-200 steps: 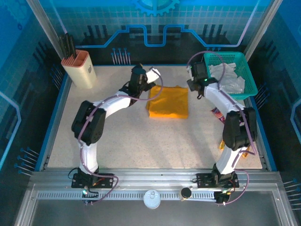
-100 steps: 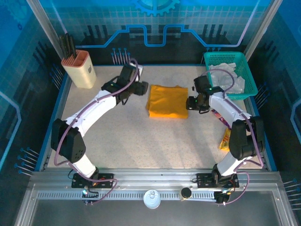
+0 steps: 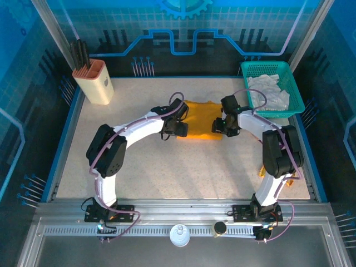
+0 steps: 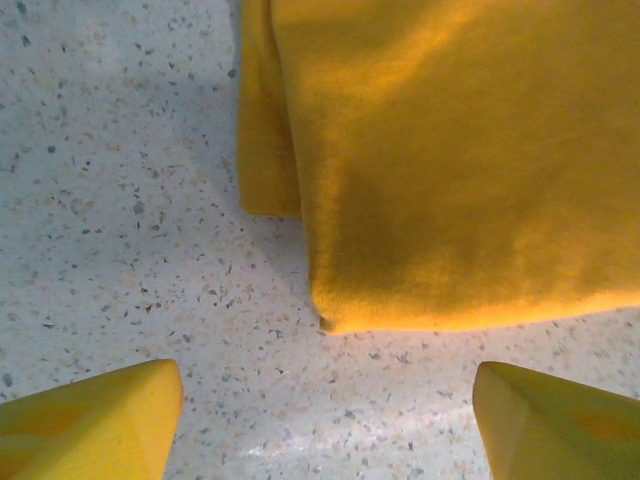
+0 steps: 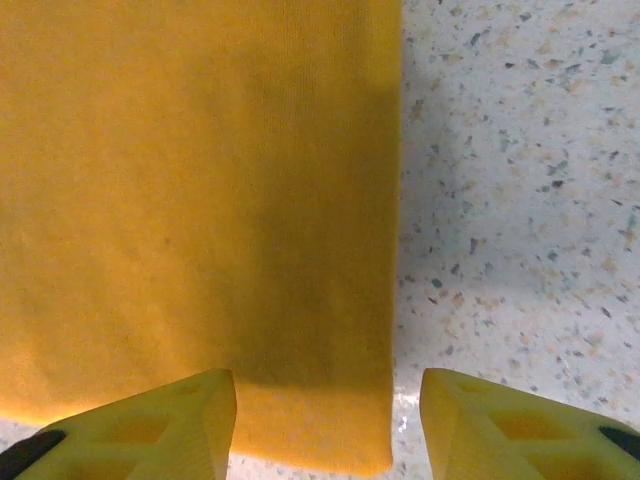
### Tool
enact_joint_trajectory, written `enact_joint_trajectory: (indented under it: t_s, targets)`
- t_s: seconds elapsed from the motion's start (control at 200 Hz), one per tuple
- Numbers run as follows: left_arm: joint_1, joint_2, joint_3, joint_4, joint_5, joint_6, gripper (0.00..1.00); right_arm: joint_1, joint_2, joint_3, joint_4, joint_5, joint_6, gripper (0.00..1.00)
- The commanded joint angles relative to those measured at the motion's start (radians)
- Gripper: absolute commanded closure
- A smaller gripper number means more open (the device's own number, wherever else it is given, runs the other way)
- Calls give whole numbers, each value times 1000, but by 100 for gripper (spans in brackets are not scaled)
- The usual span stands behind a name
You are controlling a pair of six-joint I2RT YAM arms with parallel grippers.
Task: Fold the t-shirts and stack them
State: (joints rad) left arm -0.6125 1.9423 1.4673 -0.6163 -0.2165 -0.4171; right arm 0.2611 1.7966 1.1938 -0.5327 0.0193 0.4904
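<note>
Where the left wrist camera looks down, the left claw stands wide open and grips nothing. Its two yellow fingers sit at the lower corners with bare speckled desk between them. Just ahead of that gap lies a rounded corner of the mustard-orange t-shirt, apart from both fingers. A narrower under-layer juts out past the top fold on the left, which the overhead view blurs into one block.

The right claw is likewise spread open and empty in its own wrist view, but sits closer in. The shirt's folded edge runs down between its fingers, and the left one overlaps the cloth in the picture. Whether it touches cannot be told. The weave here is fine and smooth, with a darker shadowed band along the edge.

From above, the two claws flank the shirt's near corners, one on each side. The shirt lies as a flat folded rectangle toward the far middle of the desk. The overhead view adds the pale white-grey t-shirt, crumpled in a teal basket at the far right corner, well apart from the orange one. It also adds a beige holder at the far left.
</note>
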Motion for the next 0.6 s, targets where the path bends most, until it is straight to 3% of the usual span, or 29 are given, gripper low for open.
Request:
enact_joint_trajectory:
  t_s: [0.0,0.115,0.305,0.4,0.595]
  targets:
    - [3,58,57,0,-21,-44,28,9,50,17,36,-9,25,50]
    - [5,128,93,6,-21,-45,39,9,95,38,43,-28,23,61]
    - [18,231,132,16,-20,-52,72,9,158,78,44,-60,11,78]
    - [38,262,138,22,-17,-54,78,7,194,110,39,-70,4,84]
    - [105,328,216,9,-12,-3,80,1,293,237,-2,-81,-16,96]
